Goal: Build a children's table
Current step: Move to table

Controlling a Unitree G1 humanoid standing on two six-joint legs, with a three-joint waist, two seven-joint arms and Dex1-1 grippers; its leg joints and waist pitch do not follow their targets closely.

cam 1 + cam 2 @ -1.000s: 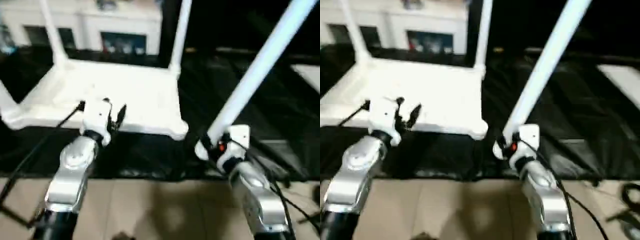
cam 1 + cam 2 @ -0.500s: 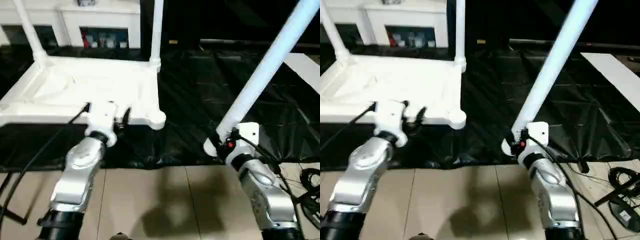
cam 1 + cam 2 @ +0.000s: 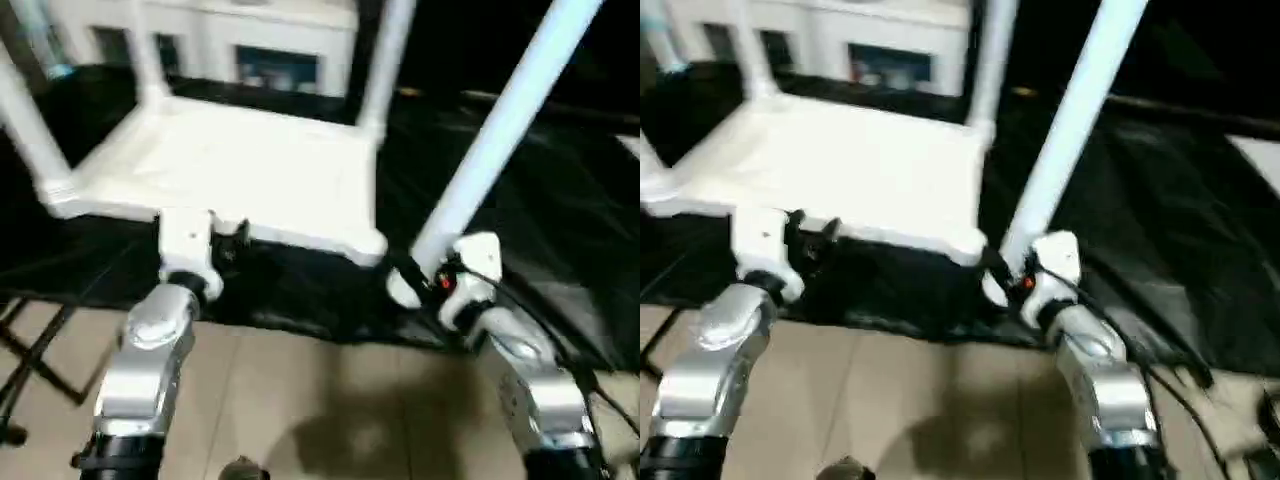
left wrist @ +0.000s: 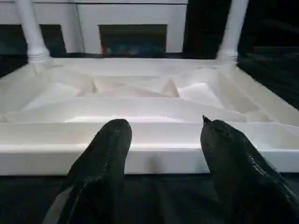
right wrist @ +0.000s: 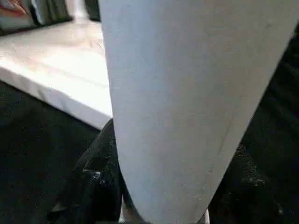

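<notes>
The children's table top lies upside down on a black sheet, its ribbed underside facing up. Three white legs stand in its sockets: far left, far right and near left. The near right corner socket has no leg in it. My left gripper hangs open just before the top's near edge, its black fingers apart and holding nothing. My right gripper is shut on the fourth leg, which leans up to the right, its lower end close beside the near right corner.
A white glass-door cabinet stands behind the table. The black sheet stretches off to the right. Tan floor tiles lie under my forearms. A black stand's feet reach in at the near left.
The head view has swung and tilted. The held leg's lower end now stands closer to the near right corner than half a second ago. My left gripper stays open at the near edge.
</notes>
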